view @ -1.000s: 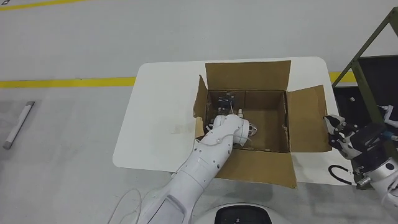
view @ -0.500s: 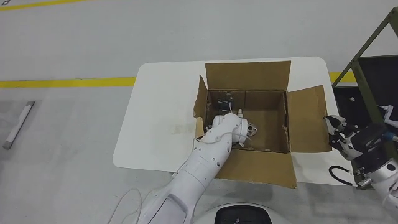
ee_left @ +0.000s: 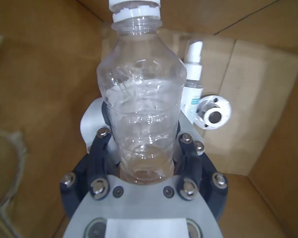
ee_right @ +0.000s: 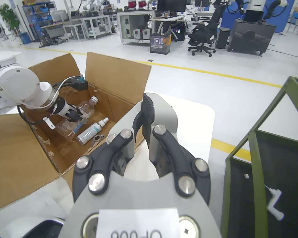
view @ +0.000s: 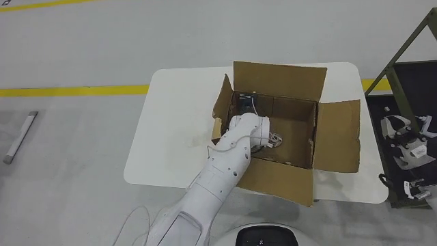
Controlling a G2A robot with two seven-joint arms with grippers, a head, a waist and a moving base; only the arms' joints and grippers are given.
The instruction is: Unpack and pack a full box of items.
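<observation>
Shift: cardboard box point(view: 280, 80) turned clockwise.
Left gripper point(ee_left: 141, 125): clamped on plastic bottle point(ee_left: 141, 80), box's 9 o'clock.
Unpacking: started; spray bottle point(ee_left: 194, 85) pending.

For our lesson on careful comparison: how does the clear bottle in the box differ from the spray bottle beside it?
The clear bottle is see-through and broad with a wide screw cap; the spray bottle is whitish, slimmer, with a narrow nozzle. The clear bottle is clamped in the left gripper; the spray bottle lies loose on the box floor. Both have white tops and are inside the box.
</observation>
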